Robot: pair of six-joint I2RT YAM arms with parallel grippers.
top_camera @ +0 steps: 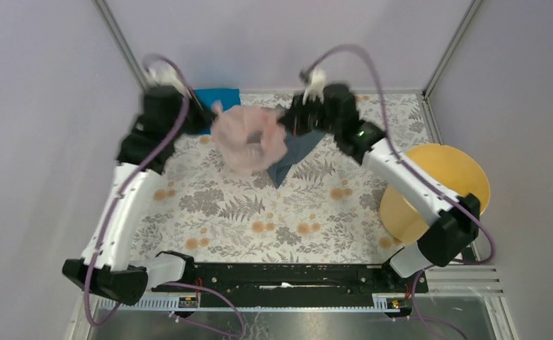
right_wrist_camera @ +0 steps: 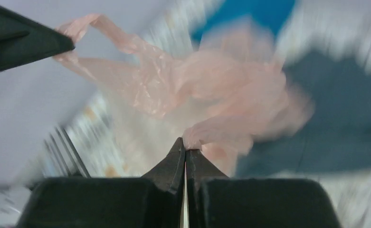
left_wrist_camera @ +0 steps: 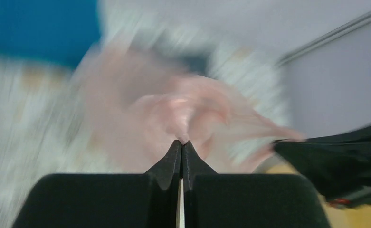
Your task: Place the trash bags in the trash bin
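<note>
The trash bag (top_camera: 247, 138) is thin, crinkled, see-through pink film, bunched into a loose puff. It hangs above the far part of the leaf-patterned table (top_camera: 259, 212), over the edge of a grey-blue garment (top_camera: 298, 152), and stretches left to right between the two arms. The left gripper (left_wrist_camera: 182, 142) is pinched tight on one fold of the film. The right gripper (right_wrist_camera: 184, 142) is pinched on another. A flat blue cloth (top_camera: 220, 95) lies behind. The round yellow-orange bin (top_camera: 443, 177) sits at the table's right edge, well apart; what it holds I cannot tell.
</note>
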